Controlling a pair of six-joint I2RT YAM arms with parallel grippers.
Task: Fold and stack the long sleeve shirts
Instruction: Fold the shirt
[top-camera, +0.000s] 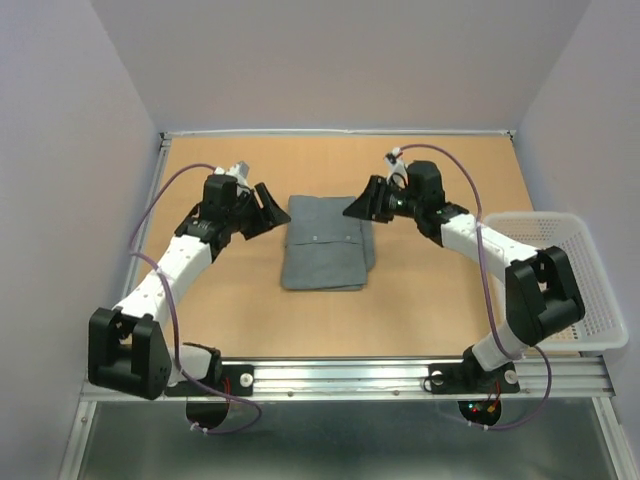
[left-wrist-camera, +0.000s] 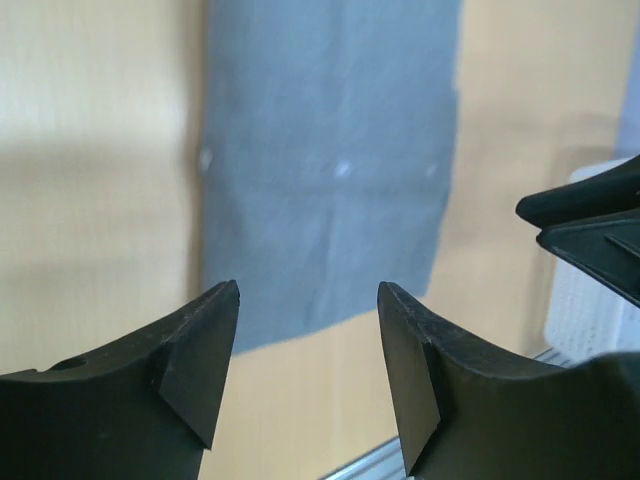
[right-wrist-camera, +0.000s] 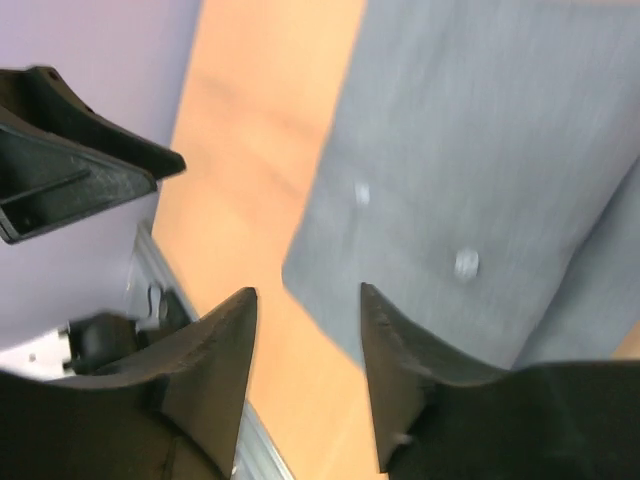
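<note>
The grey long sleeve shirt lies flat near the middle of the tan worktop, folded into a compact rectangle. Its long sides run away from the arm bases. A lower layer of cloth peeks out along its right edge. A few small pale buttons show on the top layer.

The left hand hangs just beside the shirt's far left corner. Its fingers are spread with only air between them, and its wrist view looks down the length of the cloth. The right hand sits at the far right corner, and from above its tips overlap the shirt's edge. Its fingers are also spread and hold nothing. They are well above the fabric and do not touch it. The two hands face each other across the shirt's far end, and each one shows as a black shape at the edge of the other's wrist view.

A white mesh basket stands at the right edge of the worktop, well apart from the shirt. From above, the right arm's black elbow joint overlaps the basket's left side. Purple cables loop along both arms. A metal rail runs along the near edge, and pale lilac walls enclose the other three sides.
</note>
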